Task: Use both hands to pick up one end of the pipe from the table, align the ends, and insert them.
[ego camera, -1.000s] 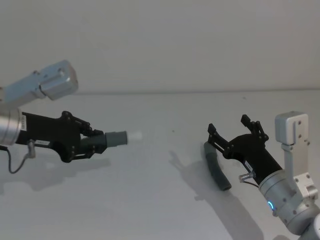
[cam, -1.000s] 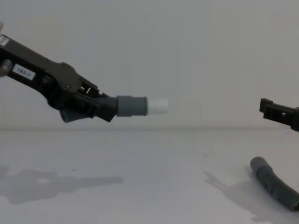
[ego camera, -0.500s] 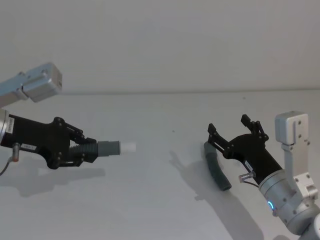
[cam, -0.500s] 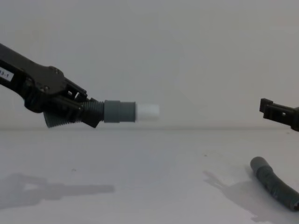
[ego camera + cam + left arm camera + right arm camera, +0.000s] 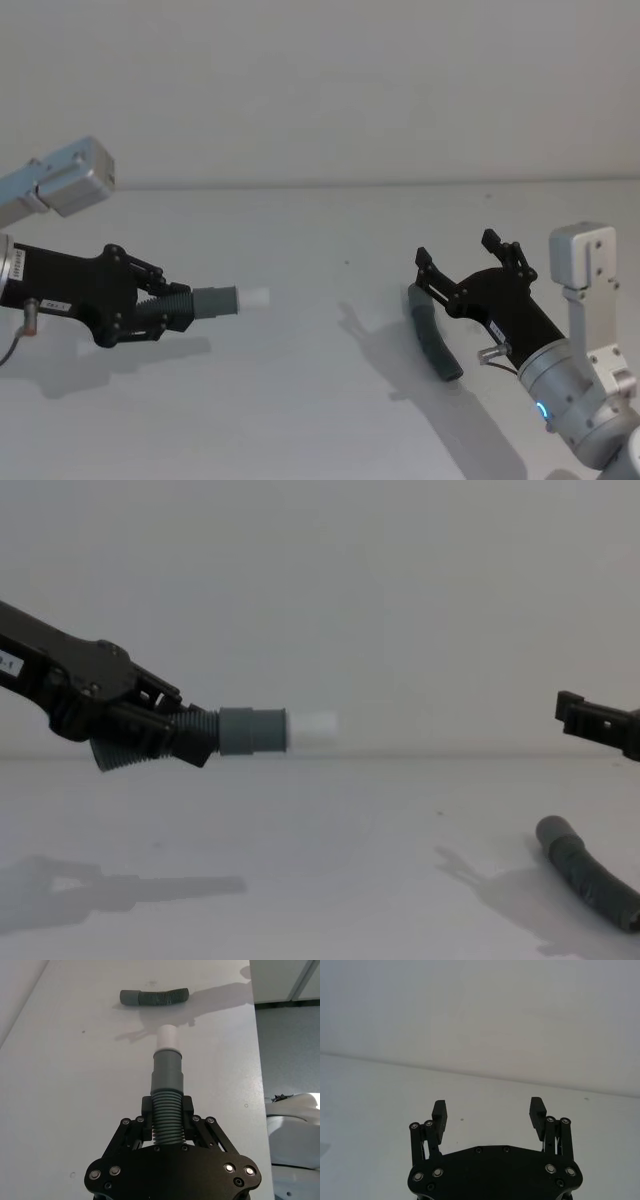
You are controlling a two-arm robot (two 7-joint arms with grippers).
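Note:
My left gripper (image 5: 180,305) is shut on one piece of the pipe (image 5: 205,301) and holds it in the air over the left of the table (image 5: 300,400). The piece's grey cuff (image 5: 252,730) and white tip (image 5: 312,726) point to the right. In the left wrist view the fingers (image 5: 147,1110) clamp the corrugated part, and the cuff (image 5: 167,1067) sticks out beyond them. The other pipe piece (image 5: 432,340) lies on the table at the right, slightly bent. My right gripper (image 5: 457,250) hovers open well above the table, with nothing between its fingers (image 5: 439,1112).
The white table meets a plain pale wall (image 5: 320,90) at the back. In the left wrist view the table's edge (image 5: 256,1060) runs along one side, with floor beyond it. The lying pipe piece (image 5: 590,885) sits near the chest view's lower right corner.
My left gripper has drawn back to the left and come down a little with its pipe piece. The right gripper and the pipe piece on the table have not moved.

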